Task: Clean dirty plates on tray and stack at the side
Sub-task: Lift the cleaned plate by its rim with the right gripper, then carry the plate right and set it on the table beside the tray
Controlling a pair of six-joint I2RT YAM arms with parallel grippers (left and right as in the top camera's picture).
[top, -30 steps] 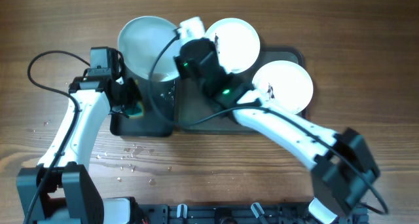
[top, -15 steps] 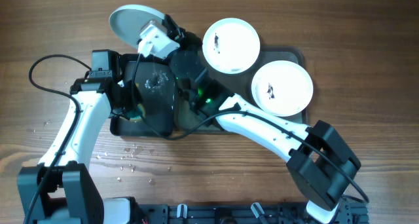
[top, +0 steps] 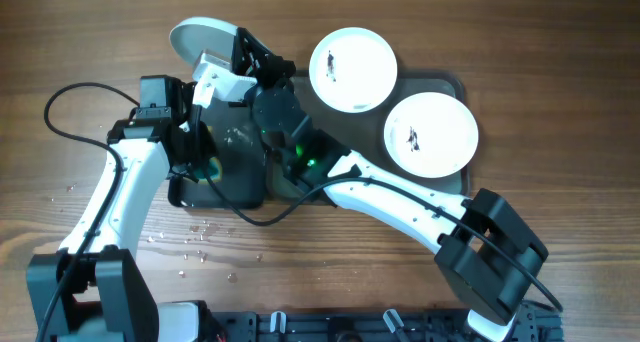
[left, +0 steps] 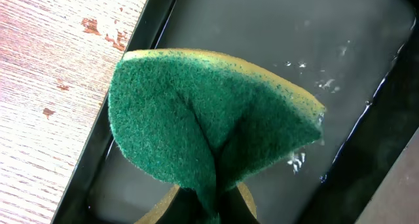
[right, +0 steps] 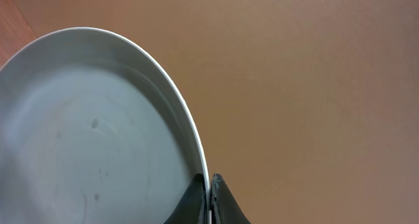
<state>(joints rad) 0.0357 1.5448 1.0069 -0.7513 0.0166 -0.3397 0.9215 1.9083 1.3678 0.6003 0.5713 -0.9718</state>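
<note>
Tray (top: 455,83) is mostly buried under the right arm (top: 400,198). Three plates (top: 353,69) are counted: two are parked on it at 1 and 3 o'clock, each dark-smudged mid-plate. The third plate (top: 198,34), tilted at 11 o'clock, is pinched at the rim by the right fingers (right: 194,201). A green sponge (left: 209,126) is squeezed by the barely-seen left fingers (top: 196,152).

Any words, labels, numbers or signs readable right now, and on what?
No readable text in any view. The two plates on the tray bear only dark smudges; the held plate and the sponge are unmarked.
</note>
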